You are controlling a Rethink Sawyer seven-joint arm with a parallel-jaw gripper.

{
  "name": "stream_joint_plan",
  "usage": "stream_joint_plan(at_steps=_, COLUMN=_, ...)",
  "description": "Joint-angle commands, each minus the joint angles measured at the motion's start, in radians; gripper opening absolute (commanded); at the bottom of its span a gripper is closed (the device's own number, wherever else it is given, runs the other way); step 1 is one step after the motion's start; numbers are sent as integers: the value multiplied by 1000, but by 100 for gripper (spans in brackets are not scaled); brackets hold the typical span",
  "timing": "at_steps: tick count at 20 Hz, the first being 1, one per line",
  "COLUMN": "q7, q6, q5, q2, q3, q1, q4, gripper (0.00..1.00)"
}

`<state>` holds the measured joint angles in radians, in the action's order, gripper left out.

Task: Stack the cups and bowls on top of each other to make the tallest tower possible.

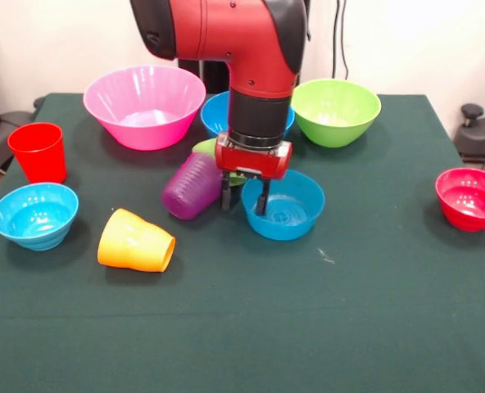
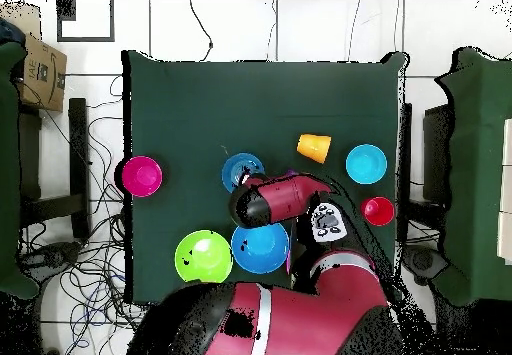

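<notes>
My gripper (image 1: pixel 242 201) hangs low over the table's middle, open and empty. Its left finger stands beside the purple cup (image 1: pixel 192 186), which lies tilted on its side. Its right finger is at the near-left rim of the small blue bowl (image 1: pixel 283 205). A small lime green bowl (image 1: pixel 205 147) is mostly hidden behind the gripper. The orange cup (image 1: pixel 136 241) lies on its side at the front left. The red cup (image 1: pixel 38 151) stands upright at the left. The light blue bowl (image 1: pixel 34 214) sits in front of it.
At the back stand the big pink bowl (image 1: pixel 144 105), a mid-sized blue bowl (image 1: pixel 216 115) partly behind the arm, and a mid-sized lime green bowl (image 1: pixel 335 110). A small red bowl (image 1: pixel 470 198) sits near the right edge. In the overhead view the arm (image 2: pixel 280 199) covers the middle.
</notes>
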<state>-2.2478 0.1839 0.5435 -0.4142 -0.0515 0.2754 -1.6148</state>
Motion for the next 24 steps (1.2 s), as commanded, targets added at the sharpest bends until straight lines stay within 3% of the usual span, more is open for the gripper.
stream_joint_plan(at_steps=1, q7=-51, q6=-3, q5=-16, q2=44, q3=-22, q1=-5, q4=92, gripper=100)
stream_joint_plan(at_steps=10, q7=-59, q6=-37, q5=-4, q2=47, q3=-2, q1=-18, q4=97, gripper=100)
stream_joint_plan(at_steps=24, q7=-45, q6=43, q5=-48, q2=-29, q3=-36, q1=-24, q4=62, gripper=100)
